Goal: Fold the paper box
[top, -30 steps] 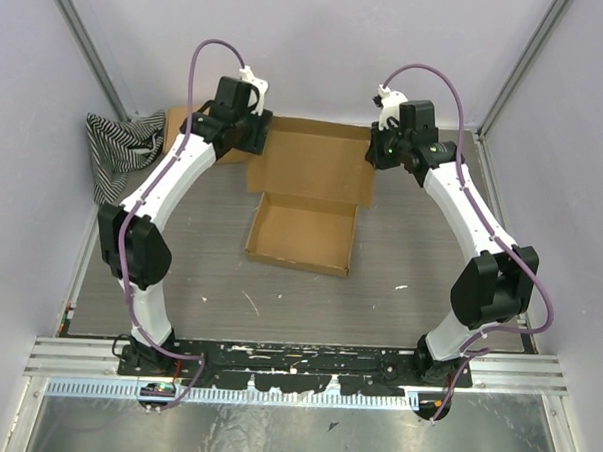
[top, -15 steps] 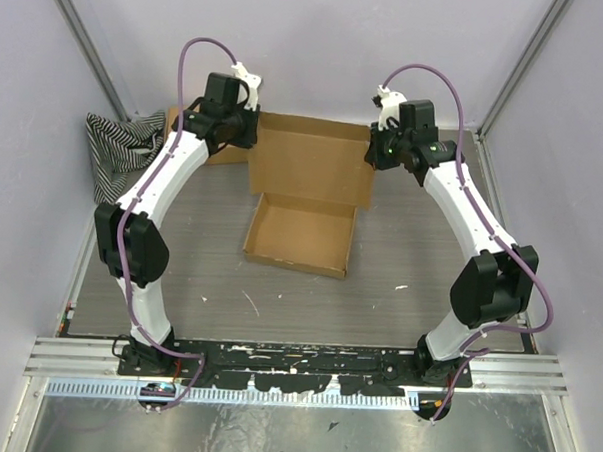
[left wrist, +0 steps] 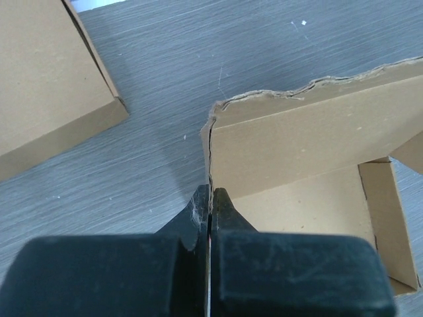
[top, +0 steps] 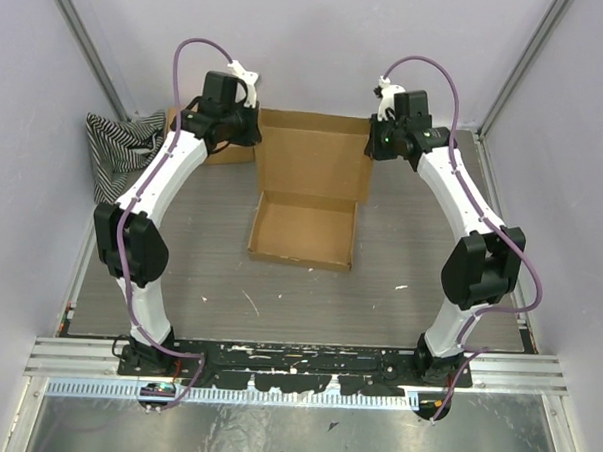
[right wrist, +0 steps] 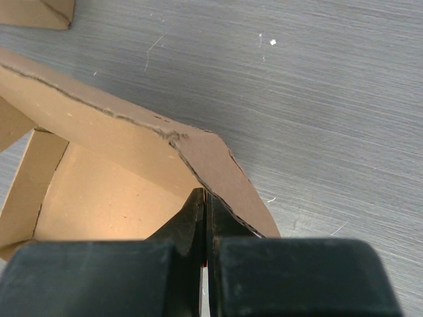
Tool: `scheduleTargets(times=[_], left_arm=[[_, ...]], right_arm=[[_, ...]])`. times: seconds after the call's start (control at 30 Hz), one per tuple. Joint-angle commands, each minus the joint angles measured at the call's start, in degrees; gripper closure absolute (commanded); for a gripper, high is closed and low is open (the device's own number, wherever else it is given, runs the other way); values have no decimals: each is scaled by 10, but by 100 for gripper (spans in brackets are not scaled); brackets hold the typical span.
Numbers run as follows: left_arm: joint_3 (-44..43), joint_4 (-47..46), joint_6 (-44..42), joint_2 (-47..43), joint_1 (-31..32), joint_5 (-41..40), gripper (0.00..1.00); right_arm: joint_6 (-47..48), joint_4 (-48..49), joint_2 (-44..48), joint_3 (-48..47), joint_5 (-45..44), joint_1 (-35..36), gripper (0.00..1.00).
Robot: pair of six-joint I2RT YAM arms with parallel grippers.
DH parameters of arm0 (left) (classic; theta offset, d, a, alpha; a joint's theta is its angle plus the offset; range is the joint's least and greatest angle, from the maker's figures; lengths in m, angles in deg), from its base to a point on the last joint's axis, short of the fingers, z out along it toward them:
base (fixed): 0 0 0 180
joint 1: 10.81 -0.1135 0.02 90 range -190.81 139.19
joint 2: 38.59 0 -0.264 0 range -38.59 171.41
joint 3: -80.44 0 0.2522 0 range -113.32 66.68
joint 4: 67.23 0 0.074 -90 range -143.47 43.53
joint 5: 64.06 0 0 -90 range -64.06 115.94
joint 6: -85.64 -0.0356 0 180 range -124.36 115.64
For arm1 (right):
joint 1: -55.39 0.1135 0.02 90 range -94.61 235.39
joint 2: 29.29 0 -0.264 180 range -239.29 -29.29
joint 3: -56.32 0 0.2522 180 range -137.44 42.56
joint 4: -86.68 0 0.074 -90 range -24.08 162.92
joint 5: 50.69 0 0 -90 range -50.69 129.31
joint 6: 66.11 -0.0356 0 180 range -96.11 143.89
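Observation:
The paper box (top: 303, 232) lies mid-table with its tray open and its lid (top: 314, 165) lifted at the far side. My left gripper (top: 253, 136) is shut on the lid's left edge flap; in the left wrist view that thin cardboard edge (left wrist: 210, 155) runs straight into the closed gripper (left wrist: 210, 198). My right gripper (top: 374, 144) is shut on the lid's right side flap (right wrist: 225, 175), pinched in the gripper (right wrist: 205, 198). Below both grips the tray's inside (left wrist: 310, 211) shows.
A second, ready-made brown cardboard box (top: 228, 151) sits behind the left arm at the back left, also visible as a box (left wrist: 46, 72) in the left wrist view. A black-and-white striped cloth (top: 120, 148) lies against the left wall. Walls enclose three sides.
My left gripper went from open to shut on the lid's left edge. The right arm moved slightly farther back, and the lid stands about as high as before.

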Motion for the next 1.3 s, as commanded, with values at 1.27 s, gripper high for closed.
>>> scheduleTargets(times=[1.27], left_arm=[[248, -224, 97, -170, 30, 12, 95]], right_arm=[[-47, 362, 90, 224, -300, 171, 98]])
